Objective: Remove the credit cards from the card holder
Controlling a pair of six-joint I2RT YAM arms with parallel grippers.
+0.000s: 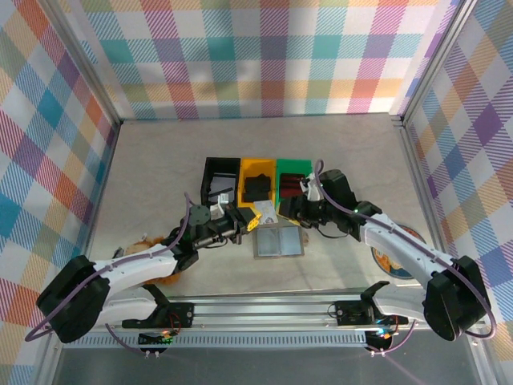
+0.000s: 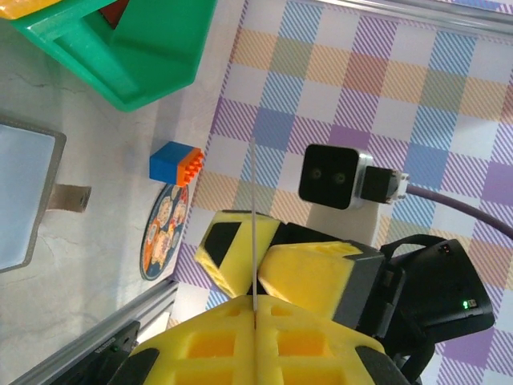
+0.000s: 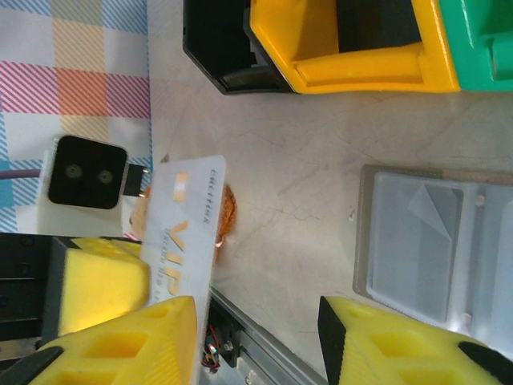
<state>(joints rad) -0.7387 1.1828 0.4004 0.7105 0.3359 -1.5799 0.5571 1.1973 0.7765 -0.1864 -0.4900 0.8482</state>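
Observation:
The grey card holder (image 1: 280, 241) lies open and flat on the table, its pale panels (image 3: 433, 233) facing up. My left gripper (image 1: 244, 218) hovers just left of it, shut on a white credit card (image 3: 180, 233) with gold VIP lettering. In the left wrist view the card (image 2: 253, 208) is edge-on, rising from the pinched yellow fingertips of my left gripper (image 2: 255, 309). My right gripper (image 3: 256, 317) is open. The card rests against its left finger, and is not between its two fingers (image 2: 317, 277). The right gripper (image 1: 295, 210) sits above the holder's far edge.
Black (image 1: 220, 183), yellow (image 1: 256, 183) and green (image 1: 293, 180) bins stand in a row just beyond the holder. A blue and orange block (image 2: 175, 163) and a round patterned coaster (image 1: 390, 261) lie to the right. An orange furry object (image 1: 148, 241) sits by the left arm.

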